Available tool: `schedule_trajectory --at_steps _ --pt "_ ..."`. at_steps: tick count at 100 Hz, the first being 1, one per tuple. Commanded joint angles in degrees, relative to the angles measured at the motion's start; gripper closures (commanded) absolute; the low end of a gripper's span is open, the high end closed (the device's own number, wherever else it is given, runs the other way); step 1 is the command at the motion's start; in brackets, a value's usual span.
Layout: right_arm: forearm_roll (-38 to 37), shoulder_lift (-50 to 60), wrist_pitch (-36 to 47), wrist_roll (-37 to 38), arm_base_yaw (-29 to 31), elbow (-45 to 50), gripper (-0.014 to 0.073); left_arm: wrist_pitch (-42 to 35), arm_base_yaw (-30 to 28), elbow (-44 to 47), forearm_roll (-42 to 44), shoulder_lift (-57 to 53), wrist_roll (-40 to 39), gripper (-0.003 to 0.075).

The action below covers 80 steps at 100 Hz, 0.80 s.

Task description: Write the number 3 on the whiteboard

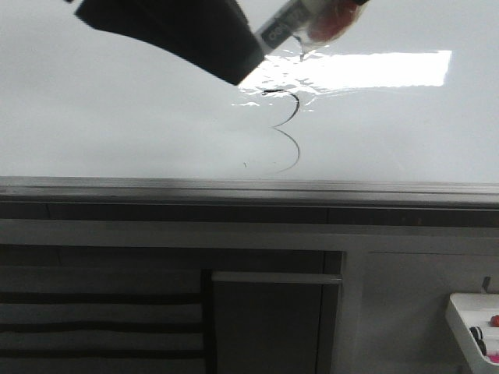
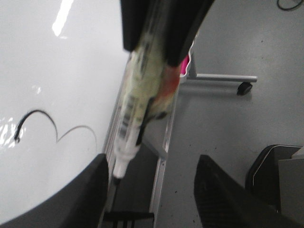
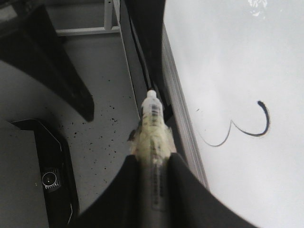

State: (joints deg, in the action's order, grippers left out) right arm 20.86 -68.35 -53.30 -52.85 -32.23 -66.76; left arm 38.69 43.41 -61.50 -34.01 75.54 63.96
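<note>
Right claw: I find the fingers closed tight on the marker. The barrel is pinched between both fingers. Its pale taped section and white tip stick out past the fingertips. In the front view I see the marker at the top edge, coming in from the upper right. Its tip points down and left, hidden at the left claw's dark finger. I cannot tell whether the tip touches the board.

Left claw: fingers well apart, with only the marker's white tip between them and nothing touching them. The left wrist view shows the rest of the marker beyond these fingers, held from the far end by a dark housing.

The number 3: it is on the whiteboard, right of centre in the front view. It sits just under the left end of the bright glare and above the grey bottom rail. The upper curve is dark and heavy at its start. The lower curve is thin and fades at its tail, with a small speck to the left of it. Both wrist views confirm two stacked curves on the board.

Surroundings: dark grey panels stand below the rail. A white tray with pink and dark items sits at the lower right. A speckled grey floor shows in the wrist views.
</note>
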Motion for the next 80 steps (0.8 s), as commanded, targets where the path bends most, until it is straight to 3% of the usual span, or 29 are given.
schedule_trajectory --at_steps 1,40,47,66,80 --pt "1.13 1.54 3.18 -0.79 -0.13 -1.98 0.0594 -2.87 0.28 -2.86 -4.98 0.17 3.18 0.0352" --pt "1.13 1.54 2.88 -5.05 -0.13 -1.98 0.0594 -2.95 0.28 -5.66 -4.98 4.91 4.73 0.0358" --pt "1.13 1.54 3.02 -5.05 -0.13 -1.98 0.0594 -2.95 0.28 -5.66 -4.98 4.91 4.73 0.0405" --pt "1.41 1.54 2.53 -5.05 -0.13 -1.98 0.0594 -3.09 0.28 -5.66 -4.98 4.91 4.73 0.0623" --pt "1.85 1.54 2.44 -5.05 -0.13 -1.98 0.0594 -3.09 0.28 -5.66 -4.98 4.91 4.73 0.0729"
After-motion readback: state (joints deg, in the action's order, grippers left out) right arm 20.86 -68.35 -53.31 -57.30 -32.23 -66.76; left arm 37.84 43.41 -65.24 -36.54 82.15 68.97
